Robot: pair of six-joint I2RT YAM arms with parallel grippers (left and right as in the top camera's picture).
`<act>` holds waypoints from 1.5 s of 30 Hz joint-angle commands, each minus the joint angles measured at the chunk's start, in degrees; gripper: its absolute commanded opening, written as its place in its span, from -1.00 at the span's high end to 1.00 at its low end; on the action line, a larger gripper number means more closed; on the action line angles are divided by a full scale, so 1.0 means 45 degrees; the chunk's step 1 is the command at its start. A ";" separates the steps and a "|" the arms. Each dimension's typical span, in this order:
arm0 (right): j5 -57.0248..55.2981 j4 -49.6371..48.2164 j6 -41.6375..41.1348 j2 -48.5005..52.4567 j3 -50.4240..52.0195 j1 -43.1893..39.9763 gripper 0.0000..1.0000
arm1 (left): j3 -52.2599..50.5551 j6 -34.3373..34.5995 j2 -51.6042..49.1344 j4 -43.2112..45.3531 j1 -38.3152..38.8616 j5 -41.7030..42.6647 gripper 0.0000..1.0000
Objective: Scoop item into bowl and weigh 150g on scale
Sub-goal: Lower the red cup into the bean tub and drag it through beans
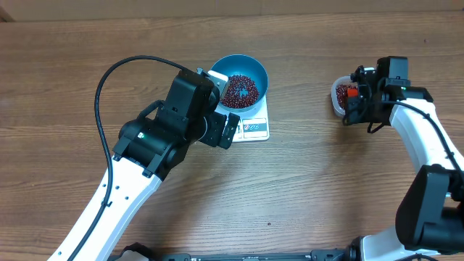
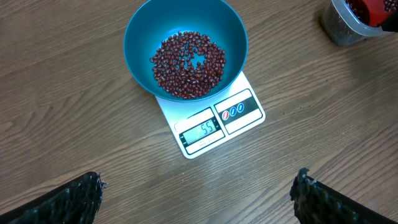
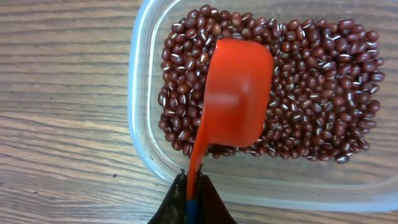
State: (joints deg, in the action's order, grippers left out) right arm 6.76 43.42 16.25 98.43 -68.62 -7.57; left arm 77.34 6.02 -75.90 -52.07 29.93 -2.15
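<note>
The left arm [image 1: 123, 181] is stretched diagonally across a wooden table [image 1: 304, 196], the left gripper [image 2: 199, 196] spread wide and empty above the white scale [image 2: 202, 130], on which the blue bowl [image 2: 140, 37] is set. At right, the right gripper [image 3: 191, 199] is clamped on the handle of a red scoop [image 3: 239, 93], whose cup is laid over beans [image 3: 311, 93] in a clear tub [image 3: 140, 124]; more beans are seen in the bowl.

A red scoop [image 3: 239, 93] is over the beans [image 3: 311, 93] inside the clear tub [image 3: 140, 93]. Its handle reaches past the tub's near wall, pinched tight by the gripper [image 3: 191, 190]. The tub sits on a wood table [image 3: 62, 93].
</note>
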 commanded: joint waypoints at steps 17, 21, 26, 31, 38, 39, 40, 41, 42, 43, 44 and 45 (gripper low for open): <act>0.5940 -0.0005 -0.0661 0.1783 0.0000 -0.2477 0.93 | 0.0204 0.0044 -0.0068 0.0049 0.0034 0.0058 -0.99; 0.6625 0.0000 -0.0714 0.1802 0.0000 -0.2914 0.93 | 0.0204 0.0044 -0.0068 0.0049 0.0034 0.0058 -0.99; 0.6727 0.0087 -0.1001 0.1802 0.0005 -0.3332 0.93 | 0.0204 0.0044 -0.0068 0.0049 0.0034 0.0058 -0.99; 0.6771 0.0097 -0.1710 0.1807 0.0005 -0.3847 0.93 | 0.0204 0.0044 -0.0068 0.0049 0.0034 0.0063 -0.99; 0.7713 0.0238 -0.2001 0.1817 0.0010 -0.4590 0.93 | 0.0204 0.0044 -0.0068 0.0049 0.0034 0.0063 -0.99; 0.7864 0.0287 -0.1996 0.1826 0.0010 -0.4673 0.93 | 0.0204 0.0044 -0.0068 0.0049 0.0034 0.0063 -0.99; 0.7922 0.0325 -0.1996 0.1826 0.0010 -0.4711 0.93 | 0.0204 0.0044 -0.0068 0.0049 0.0034 0.0063 -0.99; 0.8014 0.0389 -0.1996 0.1826 0.0010 -0.4755 0.93 | 0.0204 0.0044 -0.0068 0.0049 0.0034 0.0058 -0.99; 0.8126 0.0442 -0.1996 0.1826 0.0010 -0.4784 0.93 | 0.0204 0.0044 -0.0068 0.0049 0.0034 0.0063 -0.99; 0.8242 0.0486 -0.1996 0.1826 0.0010 -0.4809 0.93 | 0.0204 0.0044 -0.0068 0.0049 0.0034 0.0063 -0.99; 0.8480 0.0534 -0.1996 0.1826 0.0010 -0.4852 0.93 | 0.0204 0.0044 -0.0068 0.0049 0.0034 0.0063 -0.99; 0.8621 0.0573 -0.1996 0.1826 0.0010 -0.4881 0.93 | 0.0204 0.0044 -0.0068 0.0049 0.0034 0.0058 -0.99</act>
State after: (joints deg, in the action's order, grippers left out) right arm 42.87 45.47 7.51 105.93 -69.21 -28.80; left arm 77.34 6.02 -75.90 -52.07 29.93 -2.15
